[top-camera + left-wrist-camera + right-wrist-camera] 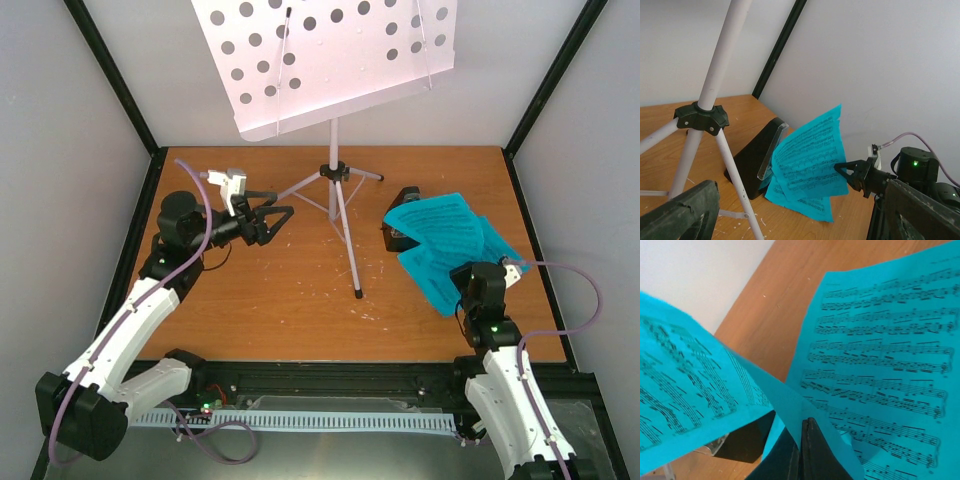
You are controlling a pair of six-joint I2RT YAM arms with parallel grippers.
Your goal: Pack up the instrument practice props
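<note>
Early days: right gripper [849, 171] jaws pinched shut on cyan pages [450, 245], left gripper [280, 222] jaws wide and empty beside music stand [335, 170], metronome [757, 160] unpacked too.

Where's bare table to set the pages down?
Widest bare table: near middle, from the stand to the near edge. Also the far right corner behind the metronome. Crowded: right side, metronome and pages; left pincer by the stand.
</note>
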